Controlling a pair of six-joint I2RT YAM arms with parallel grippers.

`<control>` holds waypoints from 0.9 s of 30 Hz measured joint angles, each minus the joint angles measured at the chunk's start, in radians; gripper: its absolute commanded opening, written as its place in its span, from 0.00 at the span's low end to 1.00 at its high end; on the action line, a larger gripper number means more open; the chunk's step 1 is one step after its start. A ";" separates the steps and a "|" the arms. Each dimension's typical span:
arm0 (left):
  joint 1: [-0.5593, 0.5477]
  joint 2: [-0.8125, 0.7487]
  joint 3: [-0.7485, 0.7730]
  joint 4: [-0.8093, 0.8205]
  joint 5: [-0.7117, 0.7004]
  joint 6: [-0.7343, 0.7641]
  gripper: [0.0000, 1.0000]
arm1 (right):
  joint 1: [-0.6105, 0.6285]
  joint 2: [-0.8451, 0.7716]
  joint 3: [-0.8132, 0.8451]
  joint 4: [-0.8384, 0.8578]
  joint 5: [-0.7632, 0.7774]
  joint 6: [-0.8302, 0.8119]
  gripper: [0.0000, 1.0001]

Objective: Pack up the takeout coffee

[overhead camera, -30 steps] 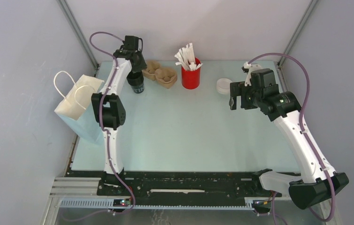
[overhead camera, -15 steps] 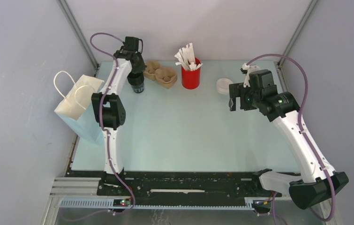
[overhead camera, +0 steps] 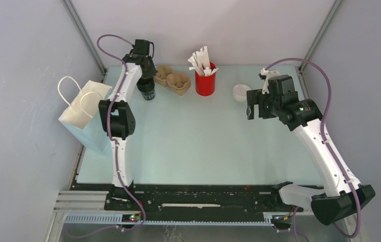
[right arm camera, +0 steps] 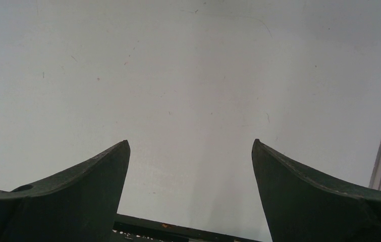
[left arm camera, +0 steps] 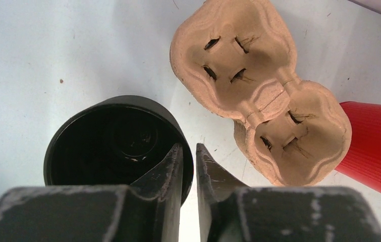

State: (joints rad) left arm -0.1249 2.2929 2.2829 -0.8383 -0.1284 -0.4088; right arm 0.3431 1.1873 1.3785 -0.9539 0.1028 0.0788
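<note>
My left fingers (left arm camera: 177, 171) are closing on the lidless black cup (left arm camera: 102, 136) at its rim wall, and I'm judging it light, crushable paper, so gently. My right fingers (right arm camera: 92, 176) are hanging wide open; no lidded takeout coffee is showing, only a white lid (overhead camera: 240, 92) just beyond them.

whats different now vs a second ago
The right gripper barely moved, jaws open, nothing in them. The left gripper stayed at the black cup, closing on its rim. Cup, cardboard carrier, red holder, white lid and paper bag did not move.
</note>
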 measured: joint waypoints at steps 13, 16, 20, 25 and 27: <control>0.000 0.000 0.000 -0.001 -0.011 0.001 0.18 | 0.005 0.000 -0.009 0.000 0.002 -0.004 1.00; 0.001 0.000 0.000 -0.001 -0.018 0.002 0.17 | 0.005 0.000 -0.009 0.000 0.002 -0.004 0.99; 0.001 0.000 0.000 -0.001 -0.019 0.002 0.18 | 0.006 0.000 -0.009 0.000 0.002 -0.005 1.00; 0.001 0.000 0.000 -0.002 -0.021 0.003 0.26 | 0.008 0.000 -0.009 0.000 0.002 -0.006 1.00; 0.001 0.000 0.000 -0.001 -0.023 0.003 0.27 | 0.011 0.000 -0.009 0.000 0.002 -0.006 1.00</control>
State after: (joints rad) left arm -0.1242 2.2925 2.2829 -0.8394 -0.1516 -0.4057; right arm 0.3542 1.1873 1.3693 -0.9535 0.1043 0.0727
